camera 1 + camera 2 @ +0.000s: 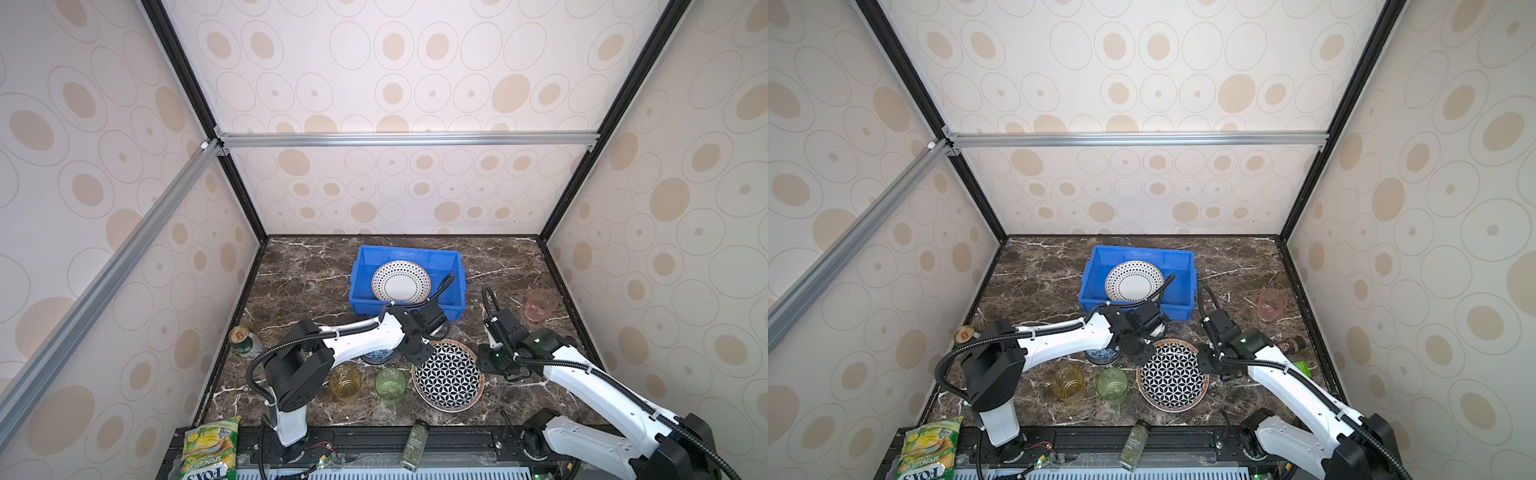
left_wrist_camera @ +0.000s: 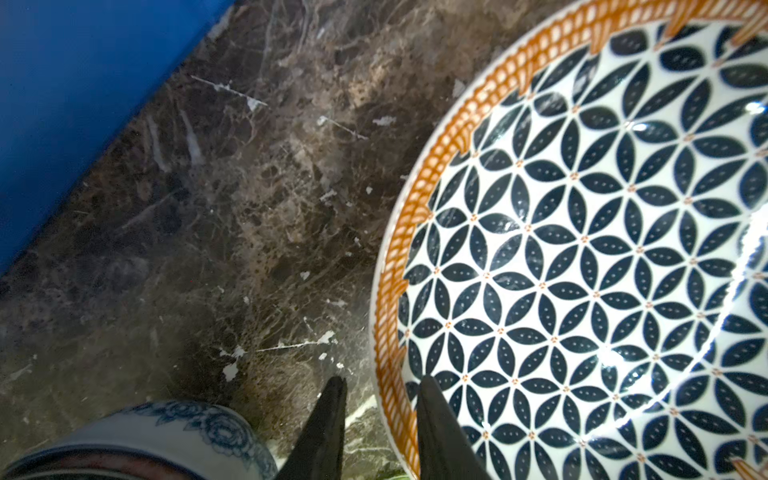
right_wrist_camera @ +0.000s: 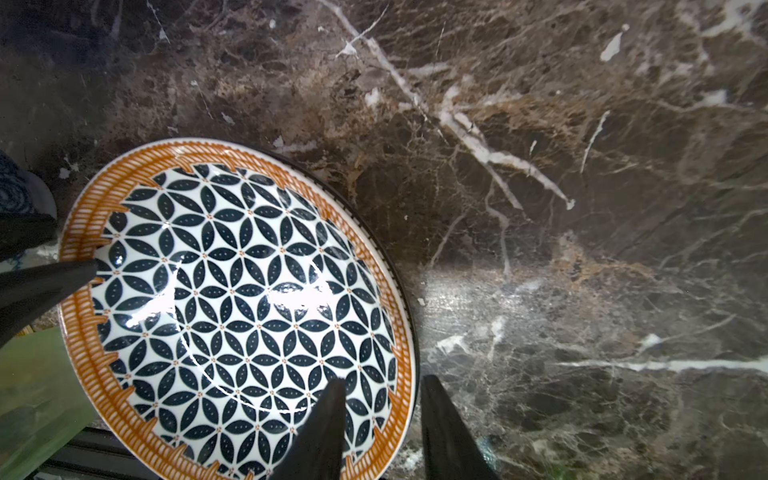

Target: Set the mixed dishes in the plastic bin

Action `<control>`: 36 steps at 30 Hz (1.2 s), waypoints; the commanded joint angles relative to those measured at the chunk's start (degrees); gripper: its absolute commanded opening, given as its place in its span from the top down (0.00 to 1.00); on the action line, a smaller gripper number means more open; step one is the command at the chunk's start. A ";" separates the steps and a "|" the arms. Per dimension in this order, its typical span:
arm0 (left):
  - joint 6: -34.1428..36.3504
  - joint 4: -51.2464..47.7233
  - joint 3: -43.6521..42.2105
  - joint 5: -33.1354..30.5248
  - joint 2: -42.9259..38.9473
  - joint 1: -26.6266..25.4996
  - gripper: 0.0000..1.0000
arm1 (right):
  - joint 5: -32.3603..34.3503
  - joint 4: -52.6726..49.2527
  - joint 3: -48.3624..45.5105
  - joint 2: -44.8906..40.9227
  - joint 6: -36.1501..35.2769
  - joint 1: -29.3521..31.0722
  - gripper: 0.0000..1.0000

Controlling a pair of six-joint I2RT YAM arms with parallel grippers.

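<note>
Starting with the largest item, Technician A asks: "Reference point?"

Technician B: "The plastic bin, standing on the marble countertop. All positions are given from the bin."

A: "Dishes inside it?"

B: "One. The dotted plate lies within the bin's walls."

A: "Next largest?"

B: "The geometric plate. It lies on the countertop in front of the bin, toward the bin's right end and apart from it."

A: "Gripper status?"

B: "Both work in front of the bin, at that plate. The left gripper stands with jaws parted astride the orange rim. One finger is over the countertop and the other is over the pattern. A strip of countertop shows between the outer finger and the rim, so nothing is clamped. The right gripper straddles another part of the same rim. It does not pinch the rim."

A: "Smaller items?"

B: "The blue floral bowl sits in front of the bin, partly hidden under the left arm. The amber tumbler and green tumbler stand farther in front of the bin than the bowl. The pink tumbler stands to the bin's right, well apart."
</note>
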 commanded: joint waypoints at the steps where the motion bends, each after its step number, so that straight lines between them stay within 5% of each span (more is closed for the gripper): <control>1: 0.10 -0.67 1.88 -0.23 1.50 -0.56 0.70 | -0.54 -0.72 -0.70 0.55 0.29 0.61 0.66; 36: -0.19 -2.48 4.95 0.48 3.81 -0.31 0.75 | -0.68 3.34 -5.09 1.43 1.26 0.56 0.73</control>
